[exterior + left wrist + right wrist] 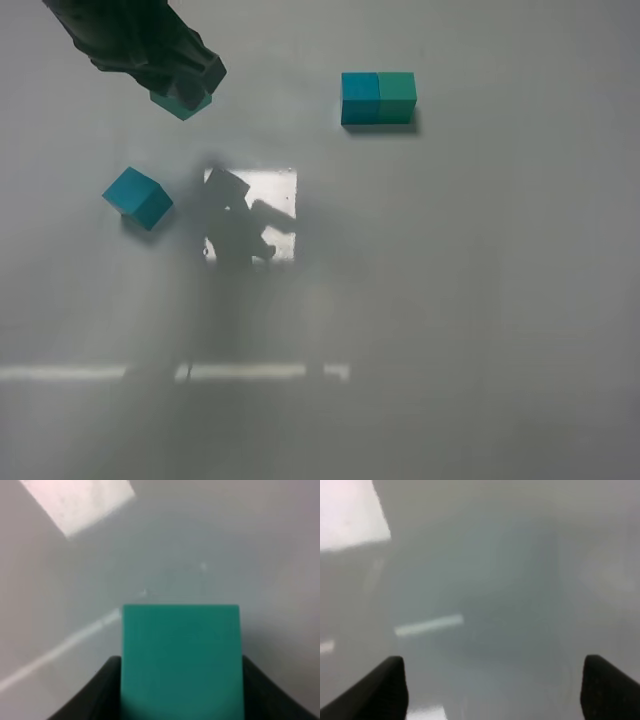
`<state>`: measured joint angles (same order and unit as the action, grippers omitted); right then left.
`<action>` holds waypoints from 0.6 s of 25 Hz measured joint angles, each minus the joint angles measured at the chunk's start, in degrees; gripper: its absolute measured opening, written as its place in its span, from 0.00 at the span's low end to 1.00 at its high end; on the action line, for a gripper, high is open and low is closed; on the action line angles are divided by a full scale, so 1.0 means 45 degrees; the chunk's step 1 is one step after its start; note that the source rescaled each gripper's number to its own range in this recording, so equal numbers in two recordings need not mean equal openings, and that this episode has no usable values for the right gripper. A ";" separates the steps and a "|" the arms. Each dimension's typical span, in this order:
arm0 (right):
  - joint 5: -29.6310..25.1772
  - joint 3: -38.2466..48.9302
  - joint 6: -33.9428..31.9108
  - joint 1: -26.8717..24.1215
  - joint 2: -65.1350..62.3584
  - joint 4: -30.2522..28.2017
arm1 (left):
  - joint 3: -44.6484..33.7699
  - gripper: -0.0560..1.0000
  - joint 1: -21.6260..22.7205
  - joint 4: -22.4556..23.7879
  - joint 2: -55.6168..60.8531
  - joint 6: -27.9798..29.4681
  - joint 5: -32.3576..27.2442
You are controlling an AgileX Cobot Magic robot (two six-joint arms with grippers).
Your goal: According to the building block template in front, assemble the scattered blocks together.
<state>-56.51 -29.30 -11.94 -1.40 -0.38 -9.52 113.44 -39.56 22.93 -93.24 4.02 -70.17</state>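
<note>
My left gripper (186, 92) is shut on the sea-green cube (183, 104) and holds it above the table at the upper left; in the left wrist view the cube (181, 660) fills the space between the two dark fingers (95, 695). The light cyan-blue cube (138, 197) lies on the table at the left, turned at an angle, below and left of the held cube. The template (378, 98), a dark teal-blue cube joined to a green cube, sits at the upper middle right. My right gripper (492, 685) is open and empty over bare table; it is out of the high view.
The table is a pale grey surface (480, 300) with a bright square reflection (272, 205) in the middle and the arm's shadow across it. A light streak (240, 372) runs near the front.
</note>
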 joint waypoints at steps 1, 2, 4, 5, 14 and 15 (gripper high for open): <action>0.0000 0.0000 0.0000 0.0000 0.0000 0.0000 | 0.0000 0.06 0.0239 -0.0112 0.0000 -0.0164 0.0000; 0.0000 0.0000 0.0000 0.0000 0.0000 0.0000 | 0.0000 0.06 0.0476 -0.0242 0.0000 -0.0309 0.0000; 0.0000 0.0000 0.0000 0.0000 0.0000 0.0000 | -0.0014 0.06 0.0905 -0.0832 0.0000 -0.0705 0.0000; 0.0000 0.0000 0.0000 0.0000 0.0000 0.0000 | -0.0119 0.06 0.1081 -0.1052 0.0000 -0.0894 0.0024; 0.0000 0.0000 0.0000 0.0000 0.0000 0.0000 | -0.2344 0.06 0.1451 -0.1631 0.0114 -0.0990 0.2084; 0.0000 0.0000 0.0000 0.0000 0.0000 0.0000 | -0.2455 0.06 0.1451 -0.1642 0.0114 -0.0894 0.2229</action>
<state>-56.51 -29.30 -11.94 -1.40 -0.38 -9.52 102.39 -33.03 15.53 -92.73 0.00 -60.13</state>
